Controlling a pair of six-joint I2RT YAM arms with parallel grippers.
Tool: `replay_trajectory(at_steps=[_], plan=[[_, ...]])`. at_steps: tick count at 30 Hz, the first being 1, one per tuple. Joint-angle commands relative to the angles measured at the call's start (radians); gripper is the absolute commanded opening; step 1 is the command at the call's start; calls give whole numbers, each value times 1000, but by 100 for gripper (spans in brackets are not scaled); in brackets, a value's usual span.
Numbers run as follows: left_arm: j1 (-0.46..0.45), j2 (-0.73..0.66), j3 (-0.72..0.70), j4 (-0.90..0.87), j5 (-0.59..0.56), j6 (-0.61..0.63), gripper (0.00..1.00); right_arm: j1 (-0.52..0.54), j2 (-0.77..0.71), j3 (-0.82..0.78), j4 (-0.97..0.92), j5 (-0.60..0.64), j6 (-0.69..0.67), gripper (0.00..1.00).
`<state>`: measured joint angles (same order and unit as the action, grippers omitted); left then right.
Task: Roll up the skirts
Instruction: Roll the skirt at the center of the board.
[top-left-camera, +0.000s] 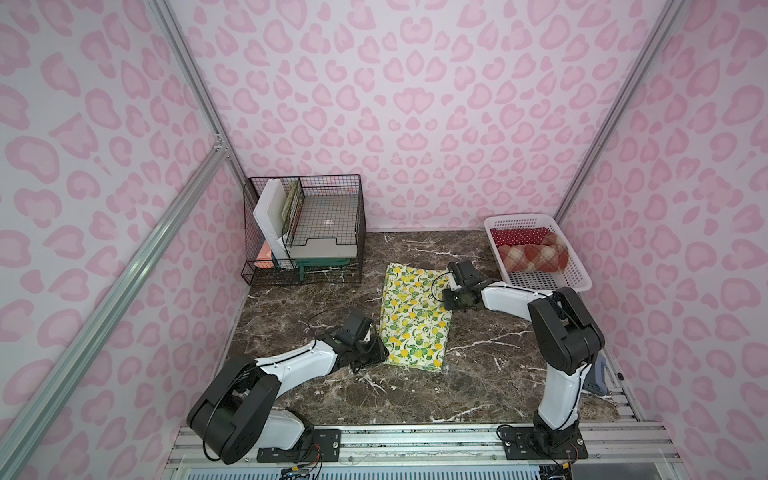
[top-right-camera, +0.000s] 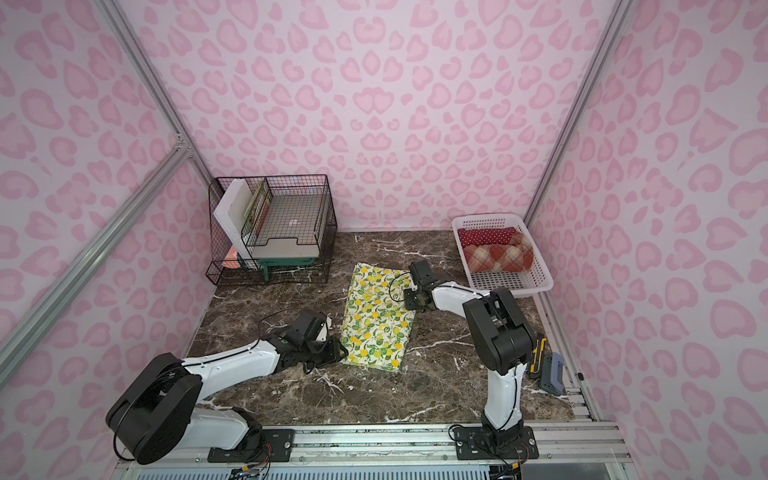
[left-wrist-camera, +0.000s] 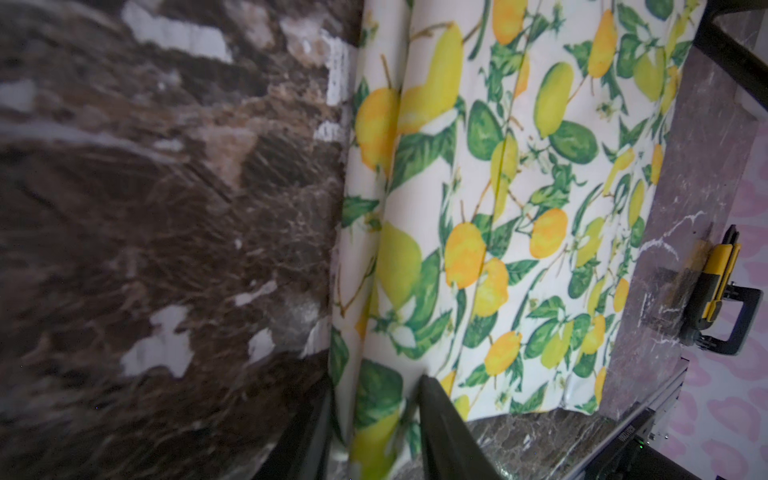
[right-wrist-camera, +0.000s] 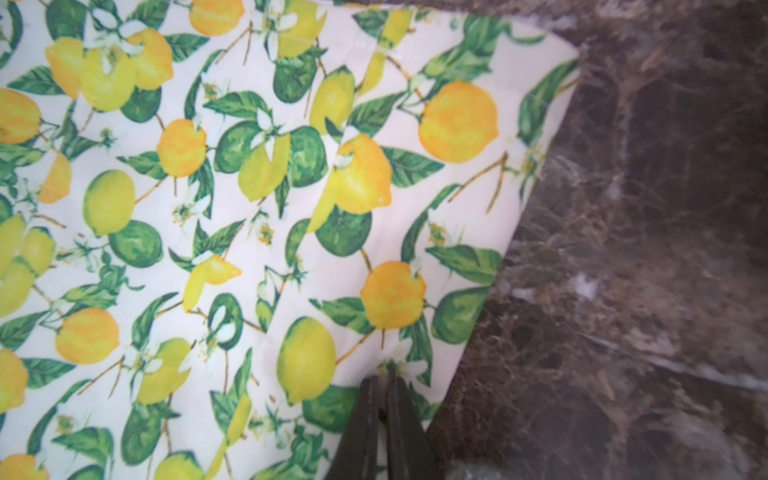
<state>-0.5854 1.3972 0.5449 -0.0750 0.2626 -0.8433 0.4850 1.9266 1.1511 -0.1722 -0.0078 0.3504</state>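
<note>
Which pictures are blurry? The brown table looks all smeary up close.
In the left wrist view the dark brown marble tabletop is smeared while the cream lemon-print cloth skirt looks sharper; the right wrist view shows the same; both top views look crisp.

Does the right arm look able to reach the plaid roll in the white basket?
Probably yes: the plaid skirt roll lies in the open-topped white basket beside that arm, nothing between. But the right gripper is shut over the lemon skirt near its edge, holding nothing, and would have to open first.
</note>
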Motion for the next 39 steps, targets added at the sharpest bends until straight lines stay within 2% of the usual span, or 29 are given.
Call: replay_trajectory(at_steps=[1, 8, 13, 22, 25, 29, 32, 34, 39], plan=[[-2, 27, -14, -63, -16, 0, 39, 2, 6, -8, -52, -19, -1, 11], [-10, 8, 1, -159, -41, 16, 30, 2, -12, -15, -56, -15, -5, 11], [-28, -59, 70, -265, -91, 32, 15, 6, -36, -21, -64, -16, -2, 11], [-75, -45, 121, -251, -81, 23, 8, 25, -92, -32, -85, -7, 2, 12], [-83, -34, 121, -250, -75, 20, 7, 38, -128, -36, -106, 16, -4, 19], [-83, -56, 159, -293, -77, 29, 4, 127, -232, -70, -150, 102, -45, 36], [-81, -75, 220, -369, -93, 59, 0, 262, -336, -141, -150, 210, -74, 47], [-78, -77, 249, -382, -81, 70, 0, 366, -393, -189, -148, 262, -79, 54], [-62, -31, 286, -385, -32, 79, 0, 549, -495, -281, -133, 371, -78, 70]])
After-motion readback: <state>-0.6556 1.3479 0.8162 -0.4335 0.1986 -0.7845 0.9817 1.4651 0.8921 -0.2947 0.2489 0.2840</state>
